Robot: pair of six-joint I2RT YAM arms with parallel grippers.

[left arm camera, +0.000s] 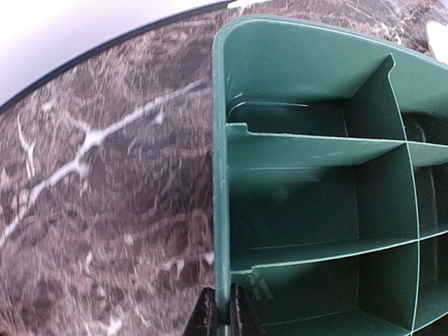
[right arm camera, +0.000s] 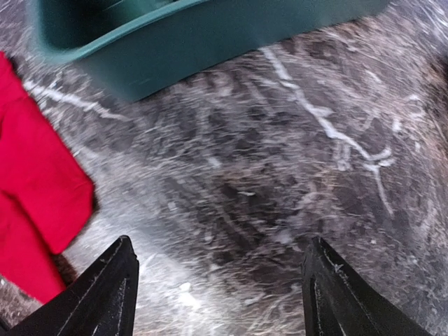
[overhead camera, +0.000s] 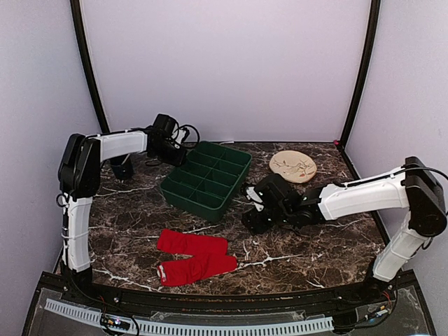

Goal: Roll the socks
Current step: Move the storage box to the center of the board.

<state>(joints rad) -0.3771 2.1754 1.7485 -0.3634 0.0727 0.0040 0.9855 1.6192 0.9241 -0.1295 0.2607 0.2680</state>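
Observation:
Two bright red socks lie flat side by side on the marble table at the front, one point(overhead camera: 192, 243) just behind the other point(overhead camera: 197, 267). My left gripper point(overhead camera: 183, 156) is at the middle of the green tray's left side. In the left wrist view it point(left arm camera: 224, 318) is shut on the tray's thin side wall point(left arm camera: 220, 175). My right gripper point(overhead camera: 250, 207) is open and empty, low over the table right of the socks. The right wrist view shows its gripper point(right arm camera: 220, 294) with a sock point(right arm camera: 35, 189) at the left edge and the tray point(right arm camera: 175, 35) beyond.
The green tray has several compartments, none with anything showing in it. A round wooden plate point(overhead camera: 292, 166) lies at the back right, behind my right arm. White walls with black posts close in the table on three sides.

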